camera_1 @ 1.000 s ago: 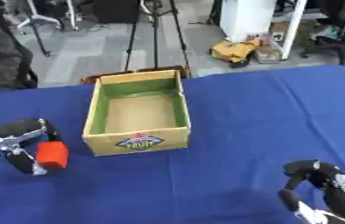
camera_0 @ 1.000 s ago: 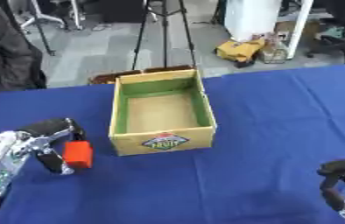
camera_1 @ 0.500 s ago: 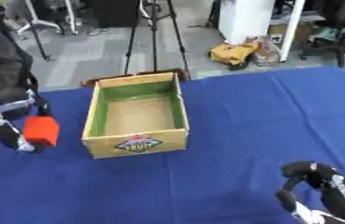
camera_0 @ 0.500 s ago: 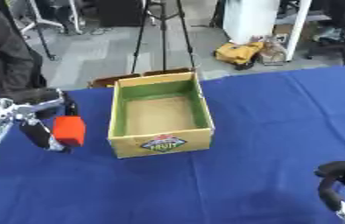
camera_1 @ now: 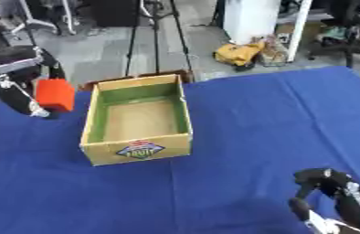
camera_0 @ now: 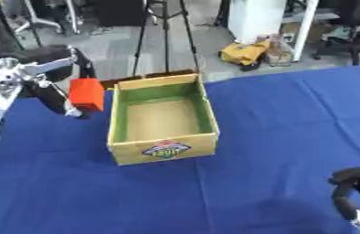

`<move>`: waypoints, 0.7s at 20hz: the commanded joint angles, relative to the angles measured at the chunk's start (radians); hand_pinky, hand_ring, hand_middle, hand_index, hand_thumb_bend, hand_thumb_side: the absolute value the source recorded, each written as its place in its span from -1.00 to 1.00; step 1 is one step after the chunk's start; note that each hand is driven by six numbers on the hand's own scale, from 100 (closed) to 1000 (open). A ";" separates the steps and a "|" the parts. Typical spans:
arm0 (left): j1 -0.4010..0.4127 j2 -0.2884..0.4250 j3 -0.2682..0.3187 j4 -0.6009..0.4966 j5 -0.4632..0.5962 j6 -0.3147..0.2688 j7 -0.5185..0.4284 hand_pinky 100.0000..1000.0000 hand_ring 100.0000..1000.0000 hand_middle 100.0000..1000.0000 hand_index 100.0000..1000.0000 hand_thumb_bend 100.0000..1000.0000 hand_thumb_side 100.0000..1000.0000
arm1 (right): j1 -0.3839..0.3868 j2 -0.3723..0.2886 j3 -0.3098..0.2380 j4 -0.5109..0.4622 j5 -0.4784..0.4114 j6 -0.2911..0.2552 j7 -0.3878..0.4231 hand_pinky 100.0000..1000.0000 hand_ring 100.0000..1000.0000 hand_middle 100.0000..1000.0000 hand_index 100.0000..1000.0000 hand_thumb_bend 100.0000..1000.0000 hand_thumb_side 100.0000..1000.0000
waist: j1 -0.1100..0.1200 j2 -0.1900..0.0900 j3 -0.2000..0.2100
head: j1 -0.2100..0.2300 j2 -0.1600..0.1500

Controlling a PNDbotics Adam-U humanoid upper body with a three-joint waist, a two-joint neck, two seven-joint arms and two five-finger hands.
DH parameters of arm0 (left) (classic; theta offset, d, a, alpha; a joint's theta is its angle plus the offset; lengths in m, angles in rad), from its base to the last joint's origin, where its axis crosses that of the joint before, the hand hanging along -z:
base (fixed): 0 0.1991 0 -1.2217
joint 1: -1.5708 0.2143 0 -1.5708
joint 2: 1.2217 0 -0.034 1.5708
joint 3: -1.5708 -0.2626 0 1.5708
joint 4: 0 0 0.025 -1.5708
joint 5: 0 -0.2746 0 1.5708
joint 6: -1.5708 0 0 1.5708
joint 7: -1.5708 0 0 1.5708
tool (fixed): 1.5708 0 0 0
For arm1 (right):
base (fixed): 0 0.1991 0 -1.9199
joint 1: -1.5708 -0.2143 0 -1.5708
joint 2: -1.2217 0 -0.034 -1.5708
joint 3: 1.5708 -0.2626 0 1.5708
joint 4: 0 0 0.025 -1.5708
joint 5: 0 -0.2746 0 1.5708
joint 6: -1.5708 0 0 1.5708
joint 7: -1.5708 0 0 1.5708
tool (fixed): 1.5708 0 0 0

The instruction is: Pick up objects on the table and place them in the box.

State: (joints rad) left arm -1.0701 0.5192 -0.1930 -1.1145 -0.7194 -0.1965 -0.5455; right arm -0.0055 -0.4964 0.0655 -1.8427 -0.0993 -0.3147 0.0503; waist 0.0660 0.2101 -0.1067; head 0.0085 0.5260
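A: Where's the red block [camera_0: 87, 94] now?

B: Off the table, pinched between the fingers and thumb of the left hand [camera_0: 38, 77], just beside the box [camera_0: 162, 148], outside its left wall.

A: So nothing's in yet?

B: The box looks empty, so I'd say the drop is still to do. No other loose objects show on the blue cloth [camera_0: 279, 119].

A: The right hand [camera_1: 327, 192]?

B: Idle at the lower right, fingers curled, holding nothing
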 commanded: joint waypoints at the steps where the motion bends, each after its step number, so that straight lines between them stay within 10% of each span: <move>1: -0.041 -0.024 0.024 0.033 -0.031 0.004 0.032 -0.96 -0.93 -1.00 -0.70 0.10 -1.00 | -0.014 -0.017 0.002 -0.010 -0.002 -0.002 0.008 0.44 -0.16 -0.29 0.31 -0.08 -0.24 | -0.002 -0.009 -0.008 | 0.011 -0.012; 14: -0.028 -0.134 0.067 0.180 -0.189 0.023 0.127 -0.83 -0.82 -0.94 -0.61 0.03 -1.00 | -0.051 -0.017 0.027 -0.008 -0.003 0.000 0.035 0.44 -0.16 -0.29 0.31 -0.09 -0.23 | 0.022 0.021 -0.078 | 0.030 -0.040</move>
State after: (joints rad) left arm -1.0819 0.3760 -0.1410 -0.9350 -0.8943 -0.1743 -0.4269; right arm -0.0471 -0.4964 0.0939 -1.8426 -0.0994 -0.3125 0.0797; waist 0.0930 0.2466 -0.1856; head 0.0346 0.4983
